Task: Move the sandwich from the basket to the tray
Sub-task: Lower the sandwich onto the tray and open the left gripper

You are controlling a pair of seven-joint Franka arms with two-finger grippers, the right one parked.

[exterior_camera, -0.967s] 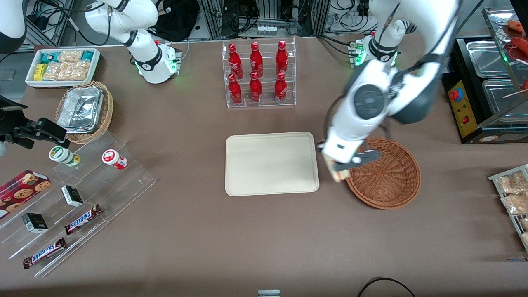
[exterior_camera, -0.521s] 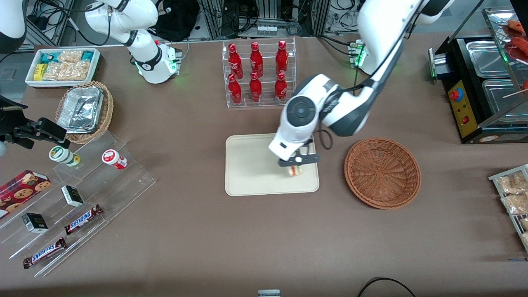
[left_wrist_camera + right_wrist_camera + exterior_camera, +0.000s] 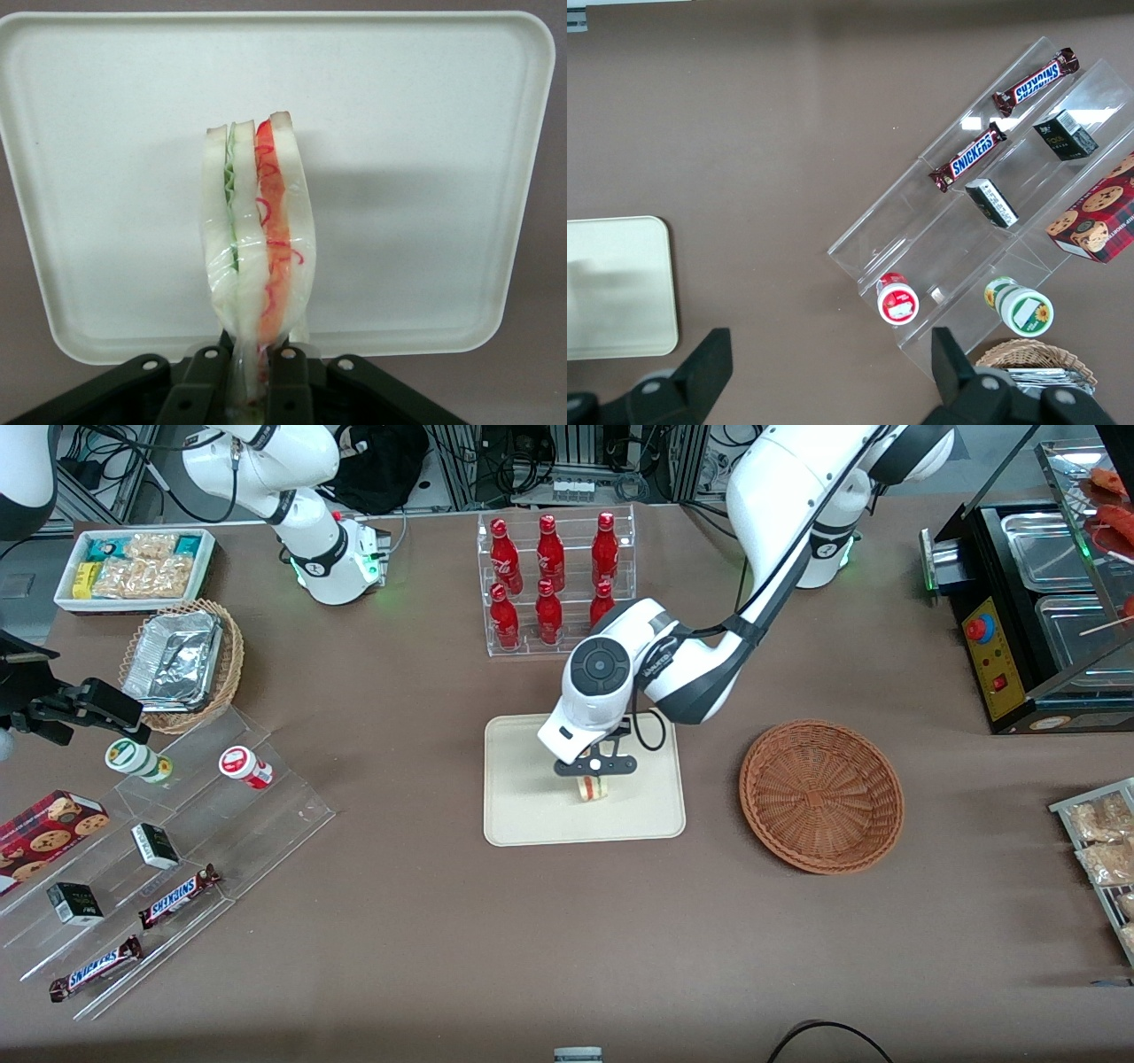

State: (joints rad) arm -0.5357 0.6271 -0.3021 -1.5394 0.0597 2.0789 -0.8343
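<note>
"SNICKERS" on 2 choc bars, acrylic step rack.

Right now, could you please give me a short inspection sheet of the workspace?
Surface: brown table, flat, no spills seen.
Job's things: sandwich held edge-up above the tray; basket empty, beside the tray toward the working arm's end.
Clutter: bottle rack farther from the front camera than the tray; clear snack stand, foil-container basket and snack bin toward the parked arm's end; steel food warmer toward the working arm's end.
Grippers: gripper over the tray, shut on the sandwich.
Cables: black cable at the table edge nearest the front camera.
Surroundings: equipment and wiring past the table.
</note>
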